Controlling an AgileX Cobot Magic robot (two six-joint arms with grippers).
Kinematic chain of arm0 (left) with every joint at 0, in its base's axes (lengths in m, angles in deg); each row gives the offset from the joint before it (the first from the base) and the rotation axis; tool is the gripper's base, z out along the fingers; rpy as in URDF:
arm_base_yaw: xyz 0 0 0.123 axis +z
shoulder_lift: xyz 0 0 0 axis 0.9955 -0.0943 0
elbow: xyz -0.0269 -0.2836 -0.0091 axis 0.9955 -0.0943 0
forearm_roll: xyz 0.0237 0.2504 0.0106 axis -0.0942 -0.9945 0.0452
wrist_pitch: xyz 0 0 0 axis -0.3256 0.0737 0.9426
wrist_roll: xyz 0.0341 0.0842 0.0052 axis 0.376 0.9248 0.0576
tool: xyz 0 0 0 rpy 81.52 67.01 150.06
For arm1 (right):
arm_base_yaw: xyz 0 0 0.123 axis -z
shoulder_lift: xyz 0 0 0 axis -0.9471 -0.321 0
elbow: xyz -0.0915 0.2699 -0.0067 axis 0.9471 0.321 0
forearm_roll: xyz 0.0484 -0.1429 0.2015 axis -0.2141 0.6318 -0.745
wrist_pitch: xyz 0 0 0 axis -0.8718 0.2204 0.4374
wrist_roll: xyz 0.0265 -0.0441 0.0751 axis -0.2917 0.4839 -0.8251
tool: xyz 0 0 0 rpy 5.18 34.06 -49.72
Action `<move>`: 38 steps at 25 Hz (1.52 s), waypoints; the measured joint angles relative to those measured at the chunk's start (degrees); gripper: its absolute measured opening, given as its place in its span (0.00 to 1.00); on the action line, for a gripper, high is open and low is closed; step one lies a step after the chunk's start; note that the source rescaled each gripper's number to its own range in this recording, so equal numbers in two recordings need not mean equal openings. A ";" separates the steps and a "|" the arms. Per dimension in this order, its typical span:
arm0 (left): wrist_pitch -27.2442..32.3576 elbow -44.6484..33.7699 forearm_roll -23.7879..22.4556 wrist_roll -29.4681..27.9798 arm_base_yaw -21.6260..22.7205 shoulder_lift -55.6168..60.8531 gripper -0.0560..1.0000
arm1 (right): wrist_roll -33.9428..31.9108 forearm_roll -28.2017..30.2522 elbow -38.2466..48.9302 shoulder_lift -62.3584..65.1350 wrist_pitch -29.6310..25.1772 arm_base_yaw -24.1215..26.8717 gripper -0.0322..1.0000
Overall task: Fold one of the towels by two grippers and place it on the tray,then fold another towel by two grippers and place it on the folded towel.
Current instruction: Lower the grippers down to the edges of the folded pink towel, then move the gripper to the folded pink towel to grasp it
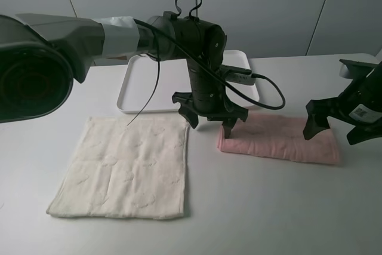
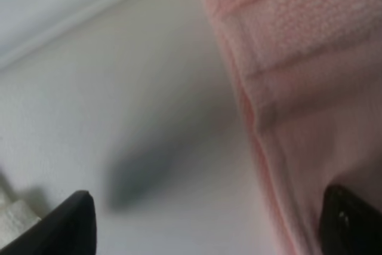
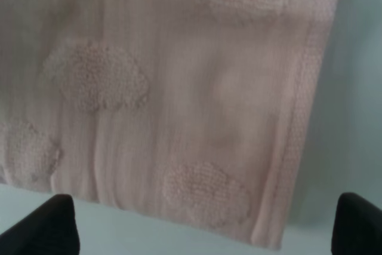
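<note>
A pink towel [image 1: 280, 138], folded into a long strip, lies on the table right of centre. It also shows in the left wrist view [image 2: 304, 88] and the right wrist view [image 3: 179, 88]. A cream towel [image 1: 128, 168] lies flat and unfolded at the left. A white tray [image 1: 179, 82] stands empty behind them. My left gripper [image 1: 210, 119] is open over the pink towel's left end, one fingertip [image 1: 228, 128] on or just above its corner. My right gripper [image 1: 335, 128] is open just above the towel's right end.
The white table [image 1: 268, 207] carries only the towels and the tray. The left arm's black cable [image 1: 262, 91] loops over the tray's right side. A grey wall rises behind the table.
</note>
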 joint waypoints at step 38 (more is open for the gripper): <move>0.41 0.60 -0.79 -0.24 0.00 -1.55 0.96 | -0.13 1.69 -8.08 -14.34 -1.35 5.39 0.84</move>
